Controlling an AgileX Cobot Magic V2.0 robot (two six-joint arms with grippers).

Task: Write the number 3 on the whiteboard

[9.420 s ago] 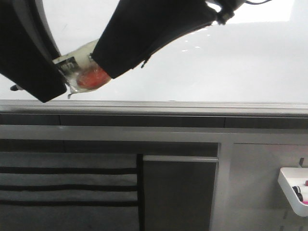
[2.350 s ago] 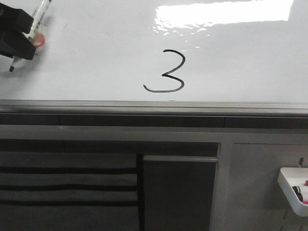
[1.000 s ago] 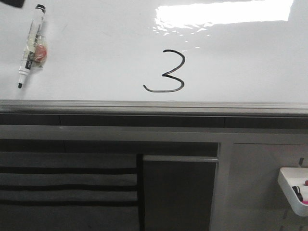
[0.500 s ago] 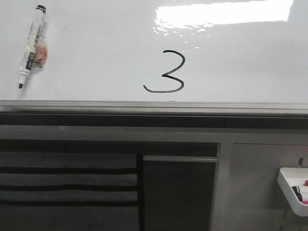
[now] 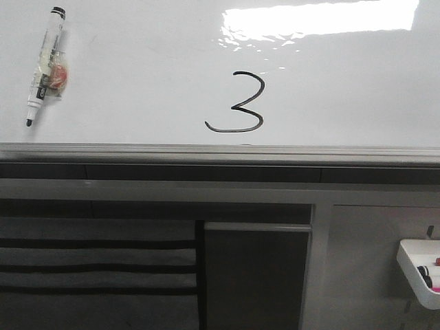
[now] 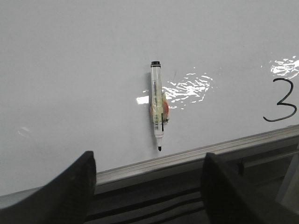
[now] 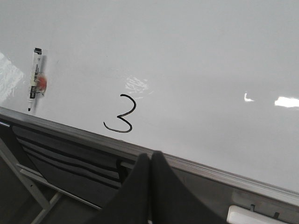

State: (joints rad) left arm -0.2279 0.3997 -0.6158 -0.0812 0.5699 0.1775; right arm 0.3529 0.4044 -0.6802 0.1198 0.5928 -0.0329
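Note:
A black hand-drawn number 3 (image 5: 240, 103) stands on the glossy whiteboard (image 5: 137, 75), its bottom stroke tailing left. It also shows in the left wrist view (image 6: 281, 100) and the right wrist view (image 7: 120, 121). A white marker (image 5: 45, 63) with a reddish patch is stuck to the board at the far left, tip toward the grey edge strip (image 5: 220, 152). My left gripper (image 6: 149, 161) is open and empty, back from the board's edge below the marker (image 6: 157, 109). My right gripper (image 7: 150, 156) is shut and empty, off the board's edge. Neither arm shows in the front view.
Grey cabinet panels (image 5: 254, 275) with dark slots stand beyond the board's edge. A small white tray (image 5: 421, 269) with marker caps hangs at the right. A bright light patch (image 5: 316, 19) reflects near the board's upper right part.
Over the earlier frames the left arm stuck the marker up at the board's left and withdrew from the front view. The 3 stands finished. Nothing has moved in the last half second.

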